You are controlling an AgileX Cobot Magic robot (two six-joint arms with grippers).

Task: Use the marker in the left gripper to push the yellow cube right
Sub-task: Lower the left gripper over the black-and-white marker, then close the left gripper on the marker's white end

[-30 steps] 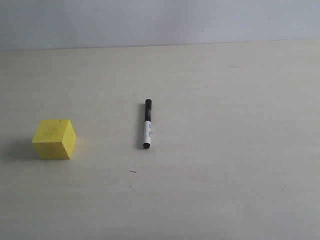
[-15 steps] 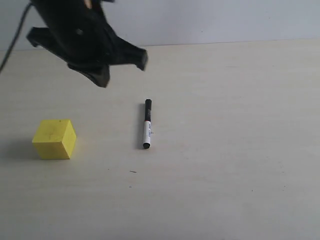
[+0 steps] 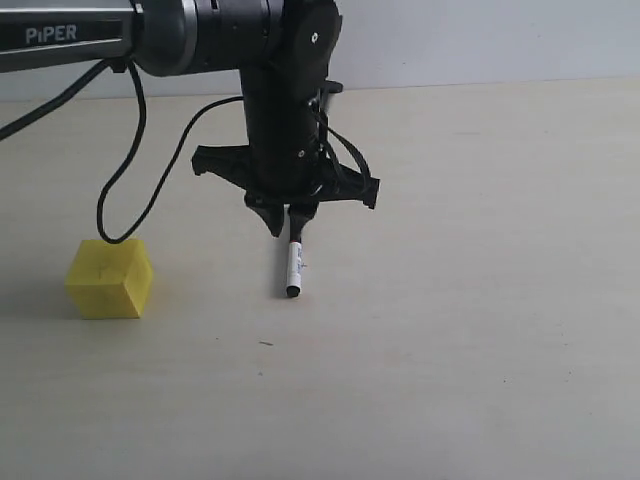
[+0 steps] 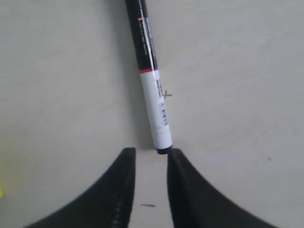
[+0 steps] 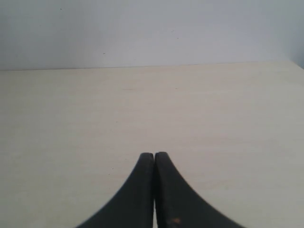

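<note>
The yellow cube (image 3: 108, 278) is sitting at the lower left of the pale table (image 3: 480, 330), untouched and well apart from everything else. Near the centre, the left gripper (image 3: 286, 228) is hanging low over the upper end of the marker (image 3: 294, 268), which is lying flat, running up and down the frame. In the left wrist view its fingers (image 4: 118, 190) are standing slightly parted with nothing between them; the marker's black end is lying just at their tips, not gripped. The right gripper (image 5: 154, 159), seen only in its wrist view, is resting closed and empty. By my judgement the task is barely beginning: grasping the marker and pushing the cube rightward are both remaining.
</note>
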